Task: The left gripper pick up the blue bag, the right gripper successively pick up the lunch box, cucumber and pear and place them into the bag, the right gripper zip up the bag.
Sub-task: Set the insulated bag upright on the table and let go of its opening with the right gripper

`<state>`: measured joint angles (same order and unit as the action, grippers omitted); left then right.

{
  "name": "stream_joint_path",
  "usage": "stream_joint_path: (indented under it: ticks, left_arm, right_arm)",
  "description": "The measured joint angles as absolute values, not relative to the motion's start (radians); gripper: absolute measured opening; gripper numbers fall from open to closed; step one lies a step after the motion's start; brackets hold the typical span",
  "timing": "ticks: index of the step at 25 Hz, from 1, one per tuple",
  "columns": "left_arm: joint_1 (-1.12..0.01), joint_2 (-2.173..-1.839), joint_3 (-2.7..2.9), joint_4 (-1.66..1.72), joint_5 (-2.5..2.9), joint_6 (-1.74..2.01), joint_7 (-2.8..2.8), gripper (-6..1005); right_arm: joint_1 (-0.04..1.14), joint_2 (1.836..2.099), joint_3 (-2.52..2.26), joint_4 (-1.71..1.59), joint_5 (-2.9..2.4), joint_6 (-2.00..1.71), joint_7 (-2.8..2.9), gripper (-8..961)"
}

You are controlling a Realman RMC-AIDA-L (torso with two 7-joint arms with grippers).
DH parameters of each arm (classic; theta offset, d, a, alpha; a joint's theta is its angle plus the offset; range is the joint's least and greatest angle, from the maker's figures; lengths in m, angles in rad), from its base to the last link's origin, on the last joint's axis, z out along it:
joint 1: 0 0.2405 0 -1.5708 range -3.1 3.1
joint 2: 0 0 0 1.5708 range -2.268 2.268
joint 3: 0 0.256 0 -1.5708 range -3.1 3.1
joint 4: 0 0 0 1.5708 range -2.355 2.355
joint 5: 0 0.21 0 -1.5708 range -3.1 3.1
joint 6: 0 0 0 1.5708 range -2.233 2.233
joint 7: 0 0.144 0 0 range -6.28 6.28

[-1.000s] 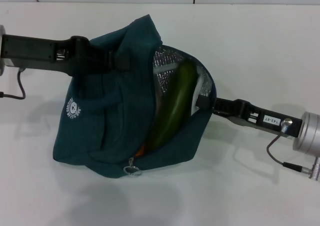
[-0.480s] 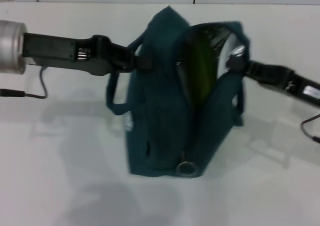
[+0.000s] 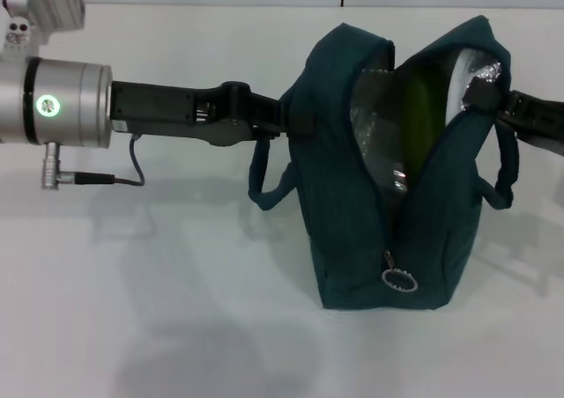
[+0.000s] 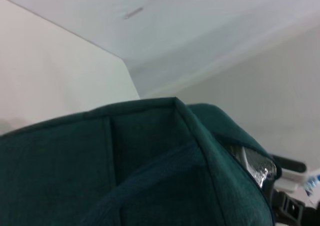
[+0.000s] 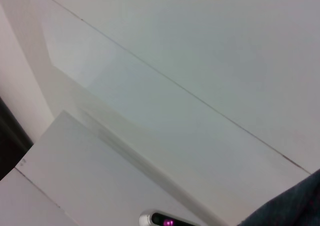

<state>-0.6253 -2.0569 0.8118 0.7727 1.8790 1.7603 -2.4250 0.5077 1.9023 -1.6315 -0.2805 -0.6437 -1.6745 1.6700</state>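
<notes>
The blue bag [image 3: 352,231] stands upright on the white table, its mouth open and silver lining showing. The cucumber [image 3: 423,99] shows as a dark green shape inside it. My left gripper [image 3: 295,121] is shut on the bag's left top rim. My right gripper [image 3: 480,90] is at the right top rim and pinches the fabric there. The metal ring zip pull [image 3: 399,281] hangs at the near end, low on the bag. The lunch box and pear are hidden. The left wrist view shows the bag's fabric [image 4: 125,176] close up, and a corner of the bag [image 5: 300,206] shows in the right wrist view.
The white table [image 3: 176,310] lies to the left of and in front of the bag. One loop handle [image 3: 264,187] hangs on the bag's left side, the other [image 3: 504,169] on its right. A wall runs along the table's far edge.
The bag has gone from lying slumped on its side to standing upright, and has shifted right. Both arms moved right with it. The cucumber has sunk deeper inside.
</notes>
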Motion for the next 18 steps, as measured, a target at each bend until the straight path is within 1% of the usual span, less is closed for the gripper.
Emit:
stream_joint_path:
  ticks: [6, 10, 18]
  left_arm:
    - [-0.621, -2.062, 0.813, 0.763, 1.879, 1.736, -2.416, 63]
    - [-0.620, -2.075, 0.813, 0.761, 1.879, 1.729, -2.412, 63]
    - [-0.618, -2.080, 0.813, 0.760, 1.878, 1.719, -2.400, 64]
  right_arm:
    - [0.508, 1.902, -1.631, -0.256, -0.644, -1.651, 1.671, 110]
    - [0.502, 1.899, -1.631, -0.235, -0.642, -1.646, 1.670, 125]
    - [0.459, 1.899, -1.623, -0.241, -0.639, -1.675, 1.665, 281]
